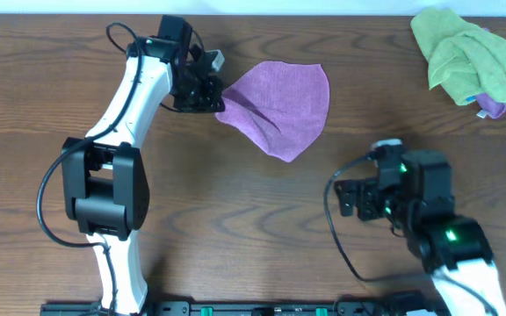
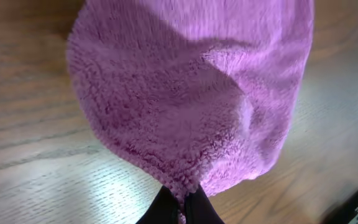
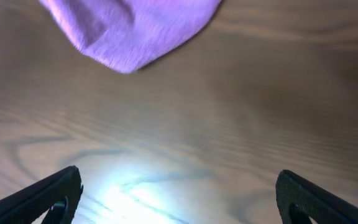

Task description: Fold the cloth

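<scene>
Left tool (image 2: pixel 180 210) clenches one corner of the fuzzy purple cloth (image 1: pixel 281 105); right tool (image 3: pixel 178 190), apart from the cloth, stands wide and empty.

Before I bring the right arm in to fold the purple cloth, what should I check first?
1. Grip: left jaws shut on the cloth edge: ok.
2. Free arm: right jaws open, holding nothing: ok.
3. Lie: cloth flat on the table: not ok, creased and gathered to a point at the grip.
4. Spacing: green cloth lies apart from it: ok.
5. How much fabric the left jaws hold: cannot tell.
</scene>
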Action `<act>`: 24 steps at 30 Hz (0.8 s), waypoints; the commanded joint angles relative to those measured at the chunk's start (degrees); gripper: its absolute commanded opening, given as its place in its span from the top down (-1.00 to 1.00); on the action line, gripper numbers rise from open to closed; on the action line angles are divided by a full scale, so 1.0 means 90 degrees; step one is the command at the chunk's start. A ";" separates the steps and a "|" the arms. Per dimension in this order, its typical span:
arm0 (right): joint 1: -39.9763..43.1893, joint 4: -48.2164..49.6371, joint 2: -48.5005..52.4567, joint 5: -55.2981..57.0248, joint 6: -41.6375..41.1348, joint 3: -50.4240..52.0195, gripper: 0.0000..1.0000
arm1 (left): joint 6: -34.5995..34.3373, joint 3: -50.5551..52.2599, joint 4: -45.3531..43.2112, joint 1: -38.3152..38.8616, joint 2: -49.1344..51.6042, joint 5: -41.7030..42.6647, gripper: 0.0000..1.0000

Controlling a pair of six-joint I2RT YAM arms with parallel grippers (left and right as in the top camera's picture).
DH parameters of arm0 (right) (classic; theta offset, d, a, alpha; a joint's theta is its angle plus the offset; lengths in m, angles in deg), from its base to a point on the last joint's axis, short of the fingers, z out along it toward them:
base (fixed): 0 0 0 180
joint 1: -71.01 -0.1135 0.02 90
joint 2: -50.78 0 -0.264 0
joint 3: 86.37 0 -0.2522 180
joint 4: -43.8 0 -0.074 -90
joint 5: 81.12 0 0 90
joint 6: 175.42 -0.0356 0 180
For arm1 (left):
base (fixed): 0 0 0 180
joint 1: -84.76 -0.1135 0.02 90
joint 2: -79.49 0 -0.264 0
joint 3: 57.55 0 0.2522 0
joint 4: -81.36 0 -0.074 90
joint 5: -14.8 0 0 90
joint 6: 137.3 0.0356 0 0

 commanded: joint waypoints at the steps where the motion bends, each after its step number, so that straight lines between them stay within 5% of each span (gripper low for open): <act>1: 0.0070 0.0299 0.0454 -0.0826 -0.0197 0.0002 -0.99 | -0.0121 -0.0607 0.0063 -0.0126 0.0022 -0.0080 0.89; 24: -0.0296 0.1979 0.1175 -0.3169 -0.0049 0.0002 -0.98 | -0.0447 -0.2997 0.0678 -0.0165 0.0022 -0.0583 0.89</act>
